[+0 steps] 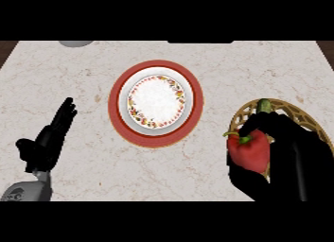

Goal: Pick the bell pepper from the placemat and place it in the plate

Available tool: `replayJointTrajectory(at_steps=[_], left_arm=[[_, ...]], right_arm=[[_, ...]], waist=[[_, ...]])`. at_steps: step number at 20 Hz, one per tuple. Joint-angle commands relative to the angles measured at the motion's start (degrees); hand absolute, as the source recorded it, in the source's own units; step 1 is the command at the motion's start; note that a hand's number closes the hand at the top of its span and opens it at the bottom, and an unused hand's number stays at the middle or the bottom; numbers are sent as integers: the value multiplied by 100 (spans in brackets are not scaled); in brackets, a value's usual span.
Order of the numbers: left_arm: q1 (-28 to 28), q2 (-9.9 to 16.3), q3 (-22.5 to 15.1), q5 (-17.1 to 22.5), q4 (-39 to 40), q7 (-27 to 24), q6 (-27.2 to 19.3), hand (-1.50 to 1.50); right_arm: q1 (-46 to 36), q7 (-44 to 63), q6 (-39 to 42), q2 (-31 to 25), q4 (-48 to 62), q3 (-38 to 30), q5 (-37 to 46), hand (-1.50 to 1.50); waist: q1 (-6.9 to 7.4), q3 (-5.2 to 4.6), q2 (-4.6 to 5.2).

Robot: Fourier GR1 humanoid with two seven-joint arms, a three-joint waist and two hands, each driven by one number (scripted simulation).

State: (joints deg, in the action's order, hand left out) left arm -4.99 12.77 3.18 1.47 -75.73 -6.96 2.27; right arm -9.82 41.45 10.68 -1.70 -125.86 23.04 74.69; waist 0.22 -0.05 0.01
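A red bell pepper (249, 150) with a green stem lies at the right, over a woven wicker placemat (305, 118). My right hand (292, 156) is curled round the pepper, thumb below it and fingers over its top, and hides much of the mat. The plate (155, 101), white with a floral rim, sits at the counter's middle on a red round mat (120, 120), well to the left of the pepper. My left hand (49, 137) rests open at the left, fingers straight and pointing up, holding nothing.
The marble counter (78, 75) stretches around the plate. A grey round object (76, 43) peeks in at the far edge, upper left. A dark shape (201, 41) sits at the far edge behind the plate.
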Motion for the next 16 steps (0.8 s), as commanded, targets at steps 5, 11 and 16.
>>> replayJointTrajectory(at_steps=[5,11,16], left_arm=[[193,22,-14,-12,-58,-72,227,0],[185,-148,-161,-188,-330,183,43,0],[-81,-244,-120,-306,87,23,-64,0]], right_arm=[[-1879,605,-474,166,2030,-78,-830,150],[-3001,1313,-1226,169,3312,496,-1410,150],[-3536,766,-2601,169,5186,546,-1918,150]], waist=[[67,2,17],[82,3,5],[101,3,27]])
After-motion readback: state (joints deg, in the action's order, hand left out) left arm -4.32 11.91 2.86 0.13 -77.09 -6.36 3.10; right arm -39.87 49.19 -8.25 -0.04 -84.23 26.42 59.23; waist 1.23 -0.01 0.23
